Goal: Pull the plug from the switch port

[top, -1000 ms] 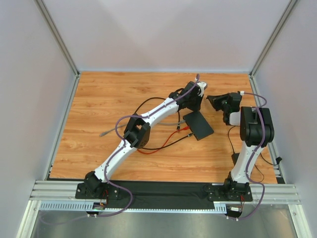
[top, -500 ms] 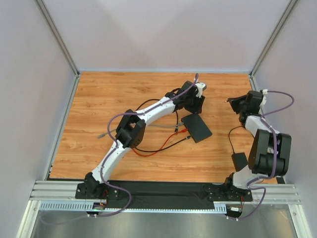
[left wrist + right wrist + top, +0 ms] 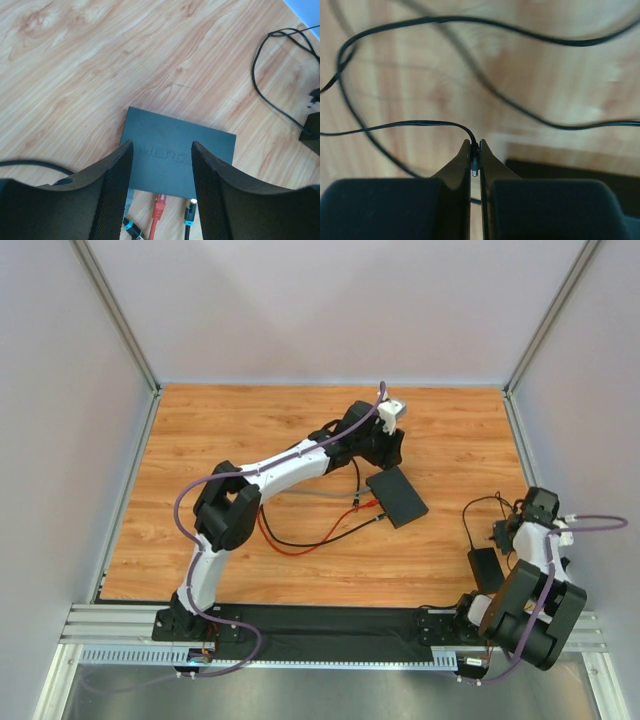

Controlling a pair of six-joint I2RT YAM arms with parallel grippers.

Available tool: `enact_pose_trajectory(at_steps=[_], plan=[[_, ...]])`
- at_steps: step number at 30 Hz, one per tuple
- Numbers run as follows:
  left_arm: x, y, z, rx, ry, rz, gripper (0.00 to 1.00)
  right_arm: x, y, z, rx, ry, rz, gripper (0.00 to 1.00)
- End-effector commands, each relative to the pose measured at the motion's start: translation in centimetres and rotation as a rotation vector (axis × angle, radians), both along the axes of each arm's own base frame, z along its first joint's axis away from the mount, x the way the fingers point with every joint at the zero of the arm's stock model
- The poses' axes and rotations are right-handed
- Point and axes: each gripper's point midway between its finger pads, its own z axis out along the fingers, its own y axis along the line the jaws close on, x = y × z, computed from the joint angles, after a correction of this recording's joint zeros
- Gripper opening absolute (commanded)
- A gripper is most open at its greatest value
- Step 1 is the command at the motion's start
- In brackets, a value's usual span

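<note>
The switch [image 3: 397, 496] is a flat matte-black box lying mid-table; in the left wrist view the switch [image 3: 177, 150] has raised lettering on its lid. My left gripper [image 3: 162, 145] hovers over it, open, with nothing held. A red plug [image 3: 160, 204], a black plug [image 3: 190, 210] and a grey plug [image 3: 129, 196] sit at its left edge. Far from the switch, by the right edge, my right gripper [image 3: 475, 144] is shut on a small metal-tipped plug [image 3: 475, 164] on a thin black cord [image 3: 420, 122].
A small black brick [image 3: 485, 565] on the thin cord lies by the right arm's base, also seen as the brick [image 3: 312, 132] in the left wrist view. Red and black cables [image 3: 300, 540] loop across the wood left of the switch. Walls enclose the table.
The right arm swung from beside the switch back to the near right corner, carrying the plug. My left gripper opened and the left arm shifted a little over the switch.
</note>
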Motion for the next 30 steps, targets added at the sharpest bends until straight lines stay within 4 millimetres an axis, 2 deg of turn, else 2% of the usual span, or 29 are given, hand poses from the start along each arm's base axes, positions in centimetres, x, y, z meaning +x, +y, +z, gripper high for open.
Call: enact_pose_trajectory(at_steps=[1,3,5,6,7,9,12,13,15,16,17,19,20,21,22,23,24,25,26,27,28,29,30], plan=[[1.0,1.1,2.4,-0.044,-0.083,0.022,0.58,-4.1,-1.9,-0.2,-0.041,0.096,-0.098,0.04],[1.2,1.9,2.6,-0.039,-0.090,0.041,0.58,-4.5,-2.8,-0.3,-0.062,0.093,-0.095,0.22],[1.3,2.7,2.1,-0.018,-0.095,0.051,0.58,-4.6,-2.9,-0.2,-0.075,0.114,-0.038,0.30],[1.4,3.0,2.7,-0.023,-0.109,0.057,0.58,-4.3,-2.8,-0.1,-0.078,0.104,-0.016,0.32],[1.4,3.4,2.1,-0.009,-0.110,0.061,0.58,-4.0,-2.6,-0.1,-0.079,0.095,0.019,0.39],[1.6,4.1,2.7,-0.013,-0.119,0.078,0.58,-3.9,-2.1,0.5,-0.097,0.108,0.108,0.44],[1.9,5.1,2.7,-0.015,-0.118,0.096,0.58,-2.6,-1.3,3.5,-0.177,0.047,0.220,0.54],[1.8,5.3,2.4,-0.013,-0.107,0.104,0.58,-2.0,-0.6,4.0,-0.184,0.010,0.253,0.68],[2.3,6.0,2.5,-0.011,-0.102,0.127,0.58,-1.3,0.3,6.8,-0.279,-0.029,0.274,1.00],[2.4,6.3,2.3,-0.008,-0.095,0.134,0.58,-0.9,0.6,7.9,-0.319,-0.046,0.286,1.00],[2.5,6.5,2.5,-0.014,-0.097,0.140,0.58,0.2,1.1,10.3,-0.391,-0.074,0.318,1.00],[2.7,6.9,2.3,-0.014,-0.088,0.154,0.57,1.4,2.3,12.3,-0.440,-0.106,0.397,1.00],[2.7,7.1,2.5,-0.016,-0.094,0.161,0.58,2.6,4.5,13.1,-0.445,-0.145,0.486,1.00],[2.8,7.3,2.4,-0.017,-0.095,0.169,0.58,4.1,5.8,14.0,-0.445,-0.179,0.542,1.00],[2.9,7.6,2.3,-0.015,-0.097,0.180,0.57,5.2,8.7,14.4,-0.440,-0.203,0.653,1.00],[3.2,7.9,2.8,-0.019,-0.107,0.195,0.57,5.8,10.1,14.5,-0.444,-0.198,0.697,1.00],[3.2,8.2,2.5,-0.014,-0.102,0.204,0.57,6.3,11.3,13.0,-0.435,-0.127,0.753,1.00],[3.5,8.7,2.4,-0.013,-0.101,0.221,0.57,7.5,12.8,14.2,-0.442,-0.142,0.789,1.00],[3.8,9.1,2.9,-0.019,-0.112,0.243,0.57,7.8,15.7,13.7,-0.427,-0.136,0.883,1.00],[3.7,9.6,2.4,-0.017,-0.100,0.260,0.58,8.5,17.2,11.8,-0.406,-0.063,0.941,1.00],[4.1,10.4,2.4,-0.019,-0.103,0.282,0.57,9.1,19.4,12.0,-0.395,-0.069,0.994,1.00],[4.2,10.9,2.9,-0.025,-0.109,0.301,0.57,9.5,20.3,11.5,-0.381,-0.049,0.985,1.00],[4.4,11.5,2.7,-0.037,-0.108,0.323,0.57,9.8,21.1,9.6,-0.361,0.010,0.988,1.00]])
